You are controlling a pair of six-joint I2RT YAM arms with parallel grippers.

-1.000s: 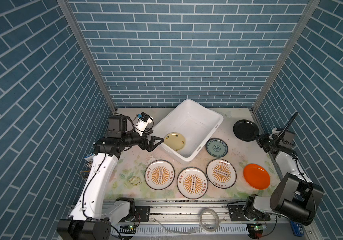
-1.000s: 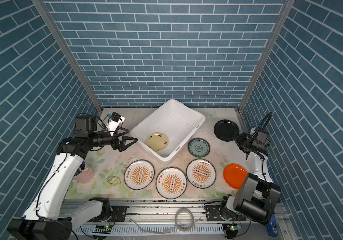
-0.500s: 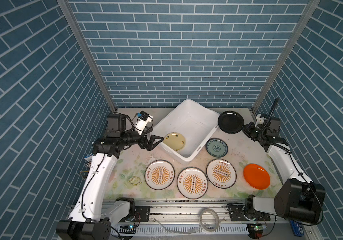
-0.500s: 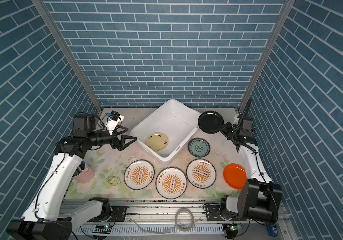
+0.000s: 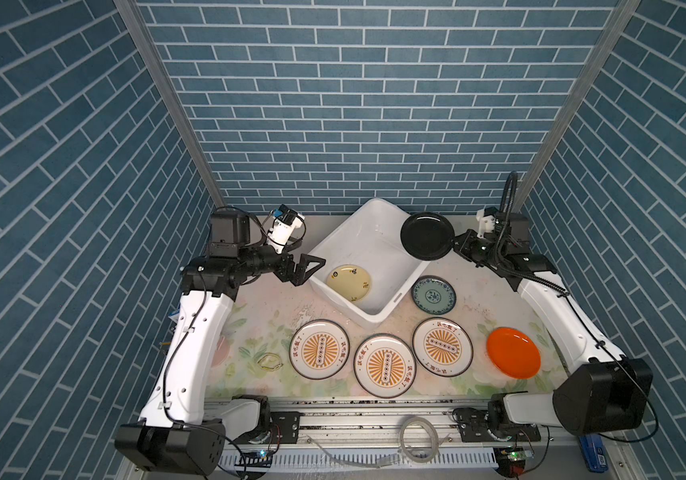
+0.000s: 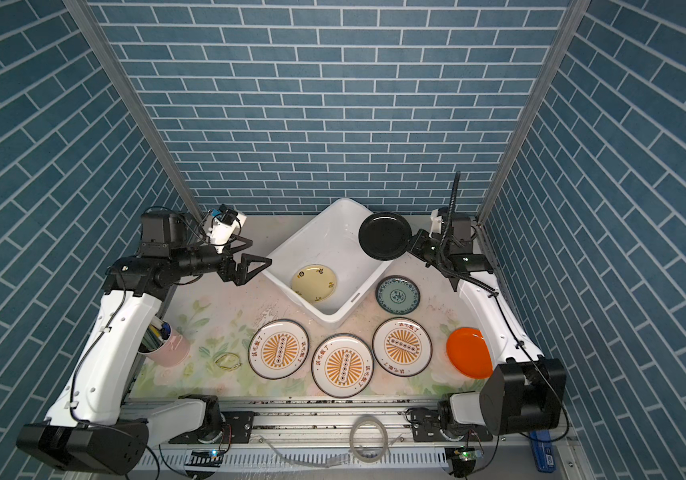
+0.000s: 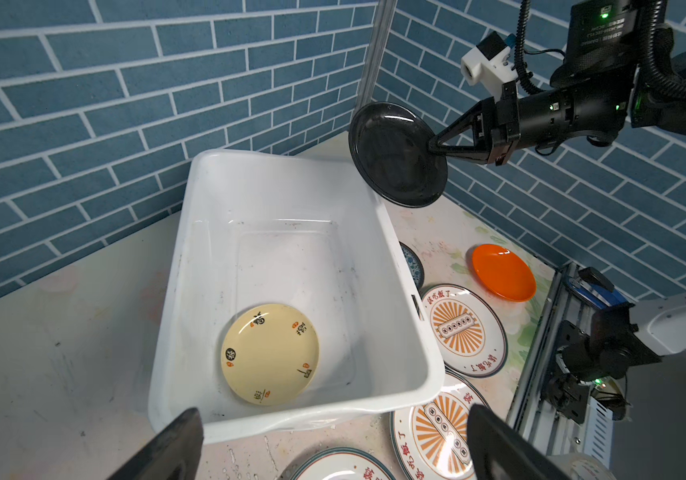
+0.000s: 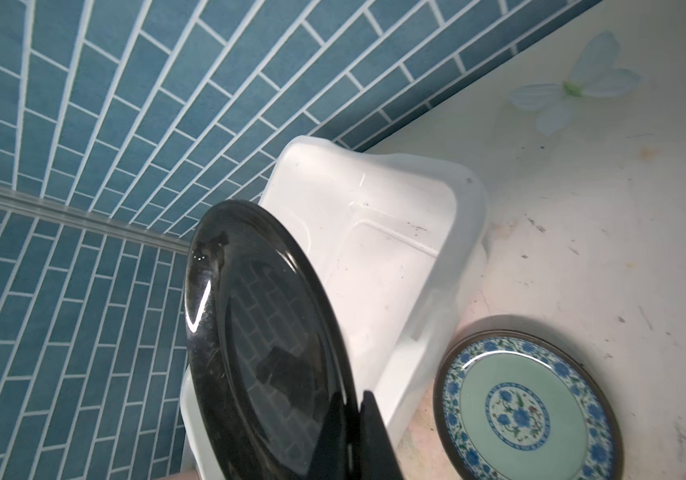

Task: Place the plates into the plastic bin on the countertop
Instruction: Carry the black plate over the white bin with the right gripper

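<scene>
The worktop (image 5: 275, 332) carries the plastic bin (image 5: 335, 245), set cornerwise within reach of both arms, with the pale yellow plate (image 5: 349, 283) flat on its floor. Three sunburst plates (image 5: 385, 365) lie in a row in front of it; the orange plate (image 5: 513, 352) and teal plate (image 5: 433, 294) sit nearer the right arm. The right tool (image 7: 433, 146) is clamped on the black plate (image 5: 427, 236) by its rim — tilted over the bin's edge, probably so it can slide in. The left tool (image 5: 304, 270) hangs wide open and empty beside the bin.
</scene>
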